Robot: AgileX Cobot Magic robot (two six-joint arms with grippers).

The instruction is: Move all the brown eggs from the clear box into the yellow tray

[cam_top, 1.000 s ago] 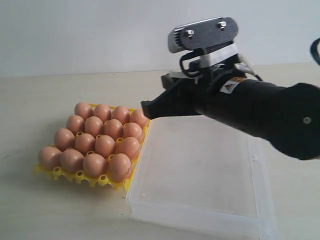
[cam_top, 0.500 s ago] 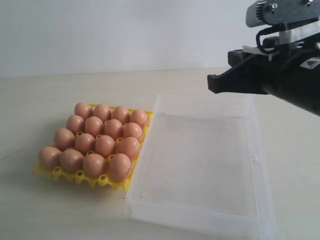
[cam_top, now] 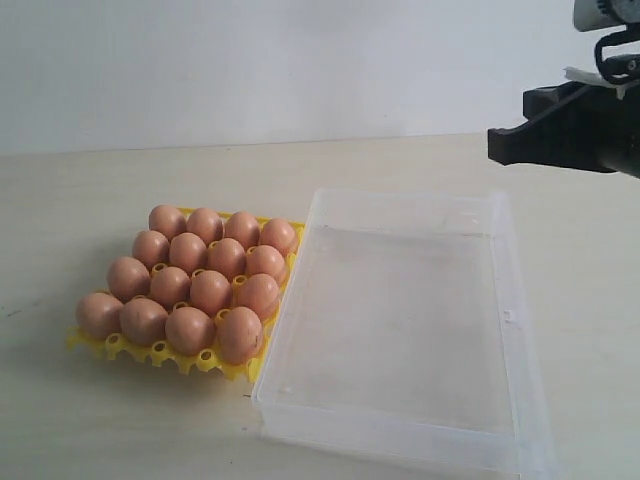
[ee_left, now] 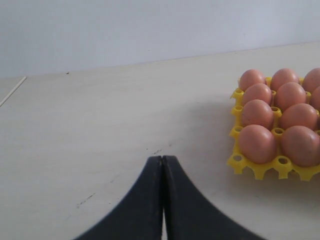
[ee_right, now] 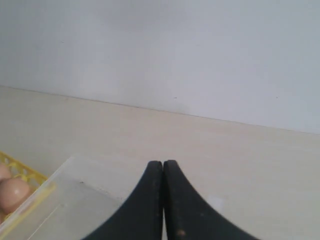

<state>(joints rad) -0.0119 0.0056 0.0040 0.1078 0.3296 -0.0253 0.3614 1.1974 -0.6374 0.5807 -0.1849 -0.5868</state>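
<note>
Left gripper (ee_left: 162,165) jaws pressed together, empty, above table (ee_left: 100,130). Brown eggs (ee_left: 257,142) fill yellow tray (ee_left: 260,169) nearby.

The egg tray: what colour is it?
Bright yellow; the yellow tray shows best in the exterior view, under the brown eggs.

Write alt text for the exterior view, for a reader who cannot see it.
A yellow tray full of brown eggs sits on a pale table beside an empty clear box. The shut right gripper hangs in the air at the picture's upper right edge.
</note>
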